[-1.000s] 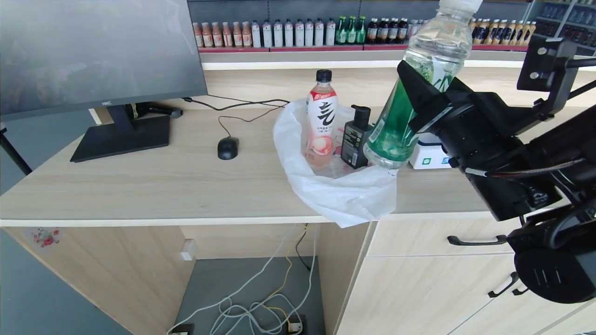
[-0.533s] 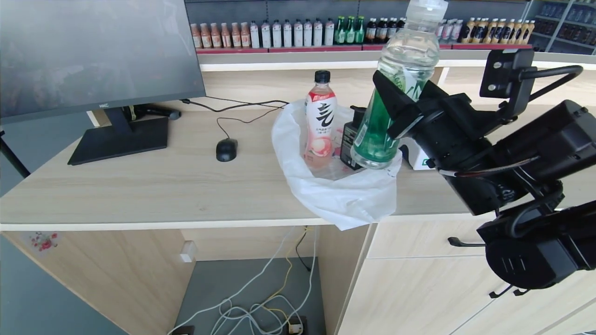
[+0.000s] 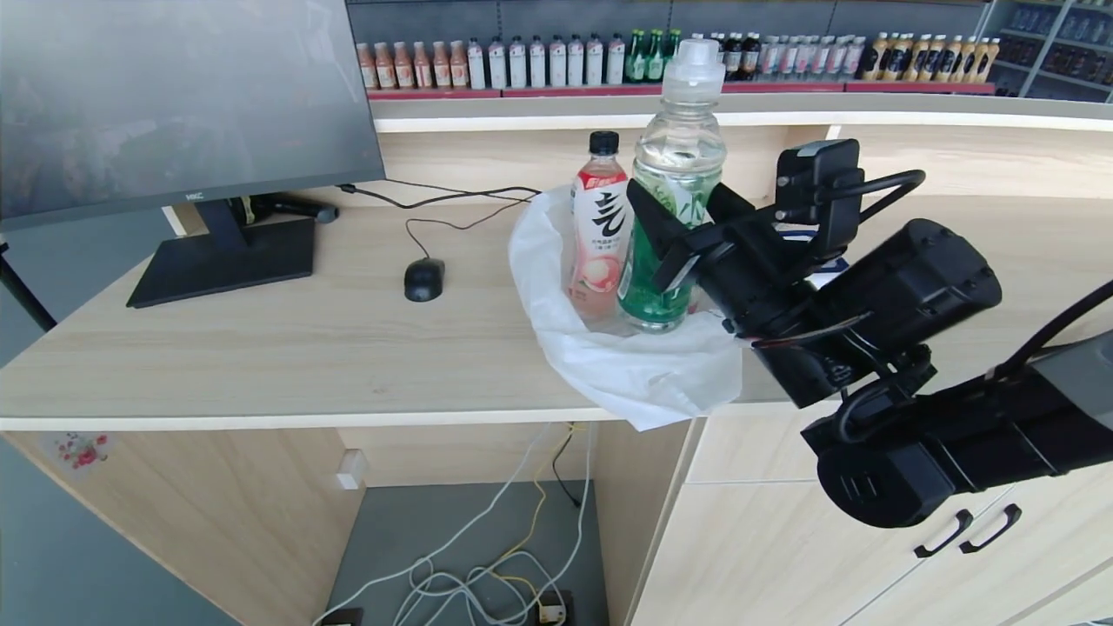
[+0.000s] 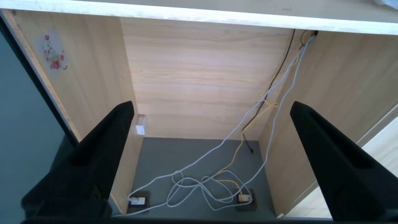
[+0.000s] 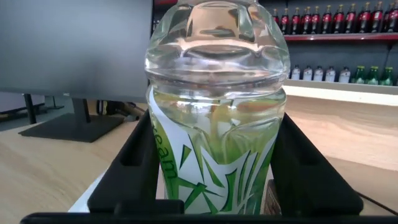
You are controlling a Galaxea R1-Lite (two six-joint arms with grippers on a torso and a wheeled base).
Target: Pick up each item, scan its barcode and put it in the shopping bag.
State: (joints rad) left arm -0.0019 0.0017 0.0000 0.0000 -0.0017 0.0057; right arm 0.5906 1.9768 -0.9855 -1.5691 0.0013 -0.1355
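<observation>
- Wooden counter (image 3: 304, 339) runs across the front of a shop, and the work sits at its near edge.
- Nearest and lowest, the left gripper (image 4: 211, 109) hangs below the counter edge with its fingers wide apart and nothing between them, facing loose cables on the floor.
- Above it, the right gripper (image 3: 674, 230) is clamped on the green-labelled water bottle (image 3: 678, 165) at the label, a finger on each side.
- This bottle's long axis stands upright, cap above the gripper and base below it.
- Straight beneath that base lies the open white shopping bag (image 3: 635, 374); I cannot tell whether base and bag floor touch.
- So the coming move looks like a short drop and release, and the right arm is far nearer.
- Just beyond the gripper's left finger, a pink bottle (image 3: 600, 230) stands in the bag, close to the held bottle.
- Farther off to that side are a mouse (image 3: 424, 278) and a monitor (image 3: 174, 96); drinks shelves (image 3: 609, 61) line the back.
</observation>
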